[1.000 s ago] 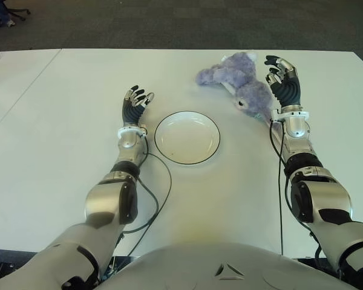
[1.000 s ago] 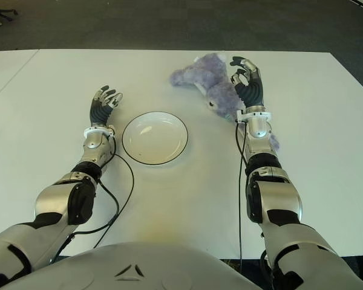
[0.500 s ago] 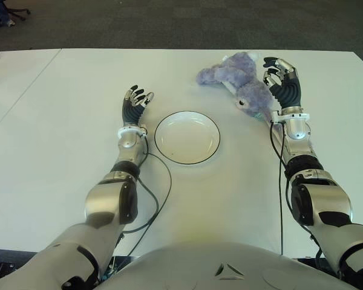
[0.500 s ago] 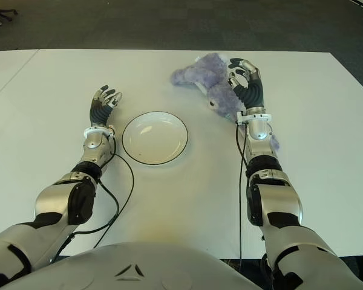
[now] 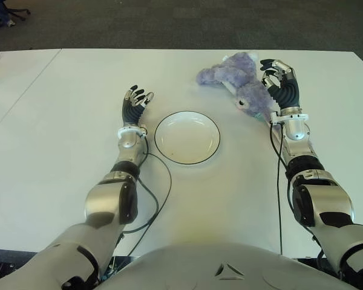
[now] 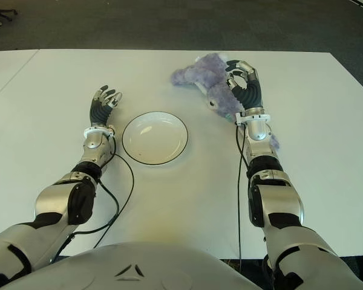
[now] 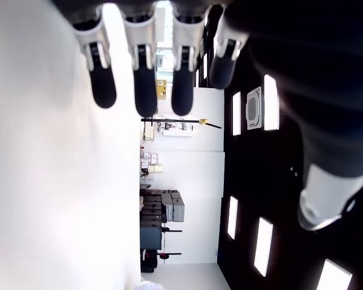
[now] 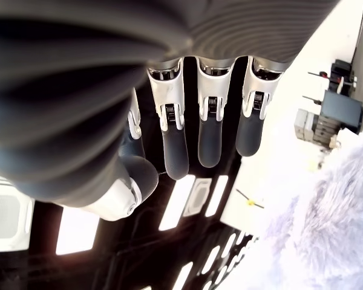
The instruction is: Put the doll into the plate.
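Note:
A fluffy purple doll (image 5: 233, 75) lies on the white table (image 5: 66, 109), to the right of and beyond a white round plate (image 5: 187, 139) with a dark rim. My right hand (image 5: 277, 74) is raised at the doll's right side, its fingers partly bent over the plush fur. In the right wrist view the fingers (image 8: 209, 139) stretch out with nothing between them, and the doll's fur (image 8: 345, 223) lies beside them. My left hand (image 5: 136, 99) shows left of the plate, fingers (image 7: 142, 78) spread and holding nothing.
The table's far edge (image 5: 169, 49) runs just beyond the doll, with dark carpet behind it. A second white table (image 5: 12, 78) adjoins on the left. Black cables (image 5: 160, 193) trail along both forearms near the front.
My right hand has shifted slightly left, closer over the doll, with its fingers bending a little more. The doll, plate and left hand have not moved.

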